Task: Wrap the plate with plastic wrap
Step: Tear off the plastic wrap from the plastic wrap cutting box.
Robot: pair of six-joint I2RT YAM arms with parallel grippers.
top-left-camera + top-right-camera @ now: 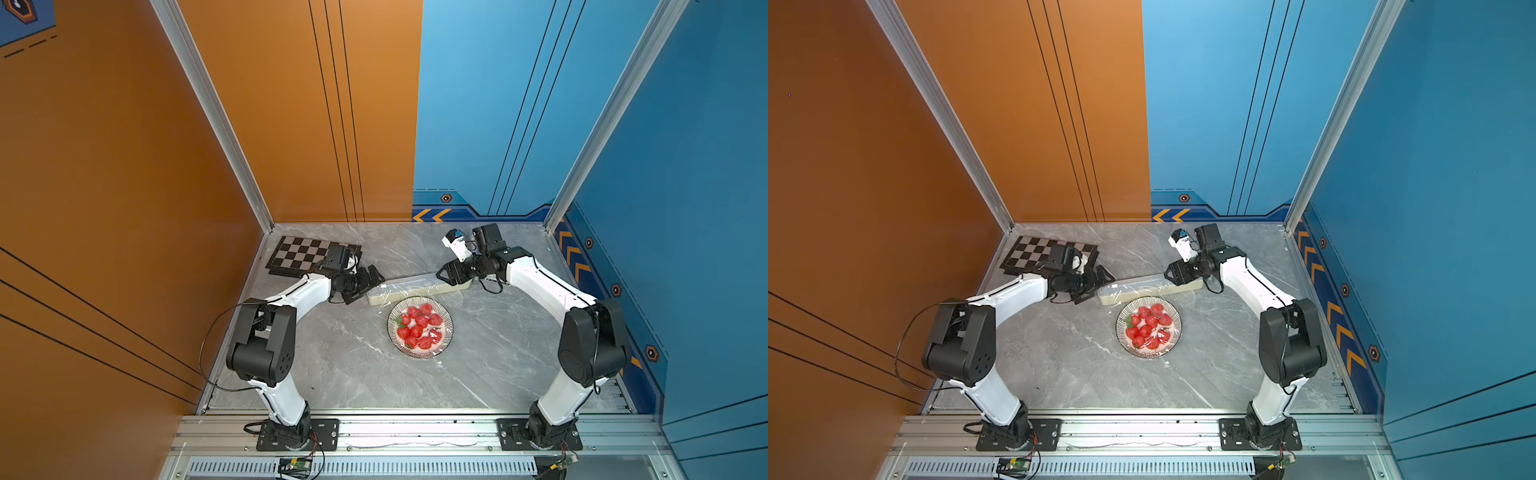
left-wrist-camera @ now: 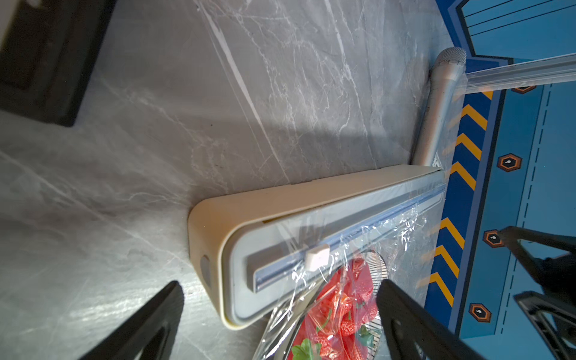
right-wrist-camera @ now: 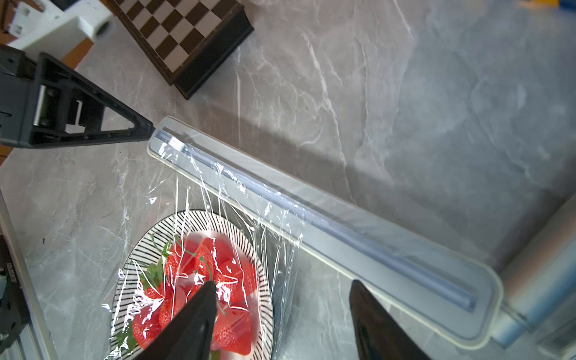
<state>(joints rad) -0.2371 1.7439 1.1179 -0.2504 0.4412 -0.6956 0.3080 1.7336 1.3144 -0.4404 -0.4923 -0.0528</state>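
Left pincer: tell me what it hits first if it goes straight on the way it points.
The left pincer, open, points at the near end of the box; it would probably meet that end first. The gap looks small, though depth is hard to judge.

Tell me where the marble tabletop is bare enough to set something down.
Bare: front-left, between the left arm and the round striped white plate; front-right, plate to right arm. Crowded: cream plastic-wrap box behind plate, square black-and-grey chessboard back-left.

Lighting: bright, even, from above; soft shadows on the table (image 1: pixel 353 365). White glints on the plastic wrap (image 3: pixel 199 187). My wrist views: edges bent, near fingers (image 2: pixel 165 299) blurred
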